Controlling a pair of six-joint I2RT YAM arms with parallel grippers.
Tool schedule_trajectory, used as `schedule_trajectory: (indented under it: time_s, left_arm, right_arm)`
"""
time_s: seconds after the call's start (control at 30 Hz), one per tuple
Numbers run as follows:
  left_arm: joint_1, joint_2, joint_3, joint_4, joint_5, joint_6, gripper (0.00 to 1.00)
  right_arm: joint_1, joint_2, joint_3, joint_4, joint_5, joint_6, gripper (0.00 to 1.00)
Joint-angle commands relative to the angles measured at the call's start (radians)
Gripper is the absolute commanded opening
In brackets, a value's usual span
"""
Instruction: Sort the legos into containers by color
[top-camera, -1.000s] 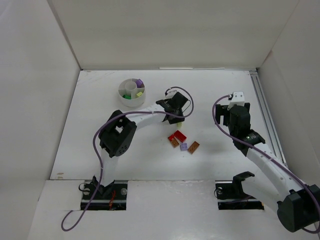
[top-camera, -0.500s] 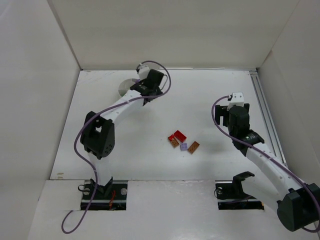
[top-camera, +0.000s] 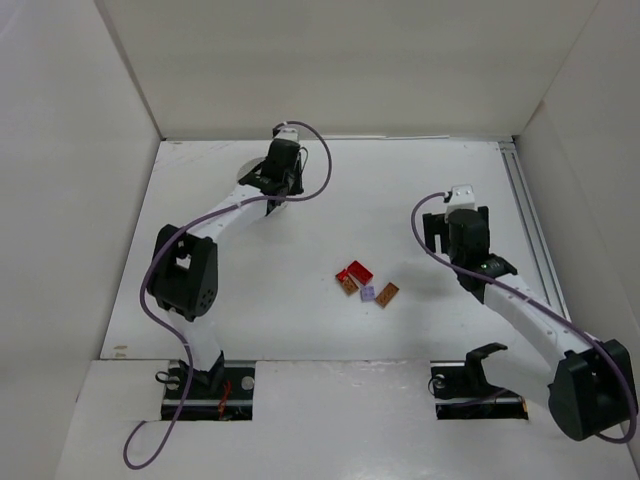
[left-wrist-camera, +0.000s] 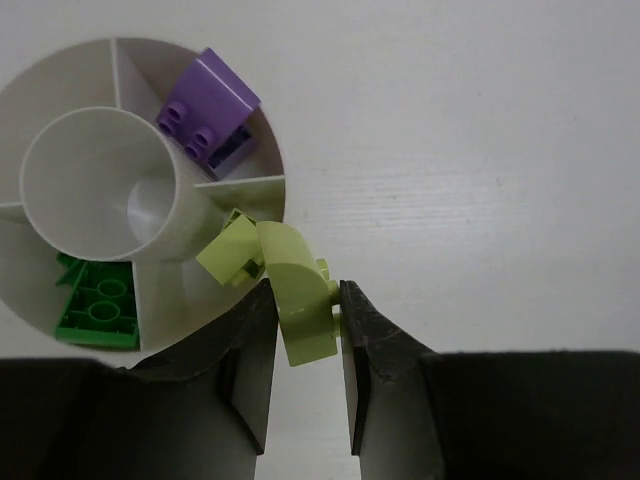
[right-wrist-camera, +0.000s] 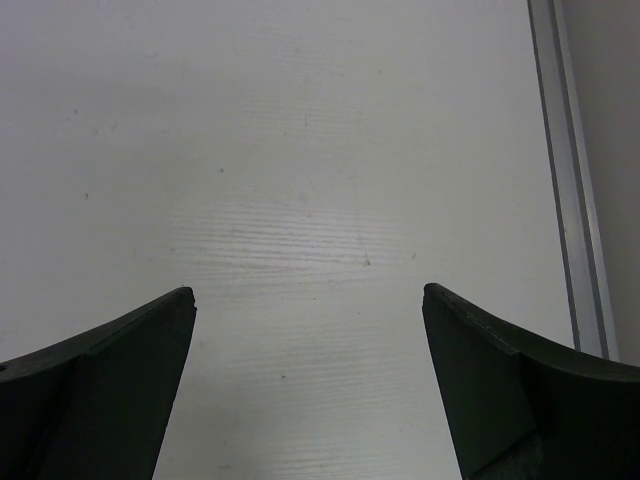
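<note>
Left claw (left-wrist-camera: 306, 292): clamped on a pale yellow-green plastic brick (left-wrist-camera: 295, 270), one finger on each long side.
Held brick's axis: lengthwise along the fingers, far end leaning a little left, rounded face up.
Key relation: the round white divided dish (left-wrist-camera: 60, 75) lies ahead and left of the left claw. The brick's far end crosses the rim and its near end hangs over bare tabletop (left-wrist-camera: 480, 150).
Target wedge: just ahead of the fingertips. A second yellow-green brick (left-wrist-camera: 230, 262) lies in it, below the held one.
Other wedges: a lilac brick (left-wrist-camera: 208, 105) farther ahead, a green brick (left-wrist-camera: 98, 305) off to the left.
Judgement: a short push toward the dish centre looks needed, or the brick may drop on the rim.
Right claw (right-wrist-camera: 308, 300): jaws apart, empty, over bare tabletop.
Loose bricks (top-camera: 366, 284): red, lilac and orange-brown, in a cluster between the arms, probably nearer the right claw.
</note>
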Motion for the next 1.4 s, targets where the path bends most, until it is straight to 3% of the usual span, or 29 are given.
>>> schedule_trajectory:
  time_s: [0.0, 0.13, 0.27, 0.33, 0.47, 0.7, 1.03, 1.37]
  left_arm:
    - [0.008, -0.098, -0.058, 0.156, 0.145, 0.354, 0.01]
    - [0.028, -0.087, -0.02, 0.114, 0.145, 0.436, 0.0]
    - [0.038, -0.087, -0.033, 0.113, 0.246, 0.547, 0.0]
    - [0.048, -0.096, -0.033, 0.113, 0.295, 0.601, 0.08]
    - [0.071, -0.07, -0.003, 0.045, 0.337, 0.683, 0.08]
    - [0.132, -0.046, 0.033, 0.007, 0.418, 0.706, 0.08]
    - [0.132, -0.004, 0.053, -0.032, 0.418, 0.726, 0.08]
    - [0.132, 0.005, 0.042, -0.032, 0.322, 0.716, 0.16]
  right_arm:
    - [-0.006, 0.035, 0.028, 0.071, -0.029, -0.027, 1.0]
    - [-0.006, 0.078, 0.05, 0.071, -0.055, -0.045, 1.0]
    - [-0.006, 0.1, 0.06, 0.071, -0.076, -0.056, 1.0]
    - [-0.006, 0.11, 0.071, 0.071, -0.086, -0.056, 1.0]
    - [-0.006, 0.121, 0.071, 0.071, -0.086, -0.056, 1.0]
    - [-0.025, 0.121, 0.08, 0.071, -0.095, -0.065, 1.0]
    - [-0.054, 0.13, 0.08, 0.071, -0.125, -0.065, 1.0]
    - [-0.072, 0.13, 0.08, 0.071, -0.145, -0.065, 1.0]
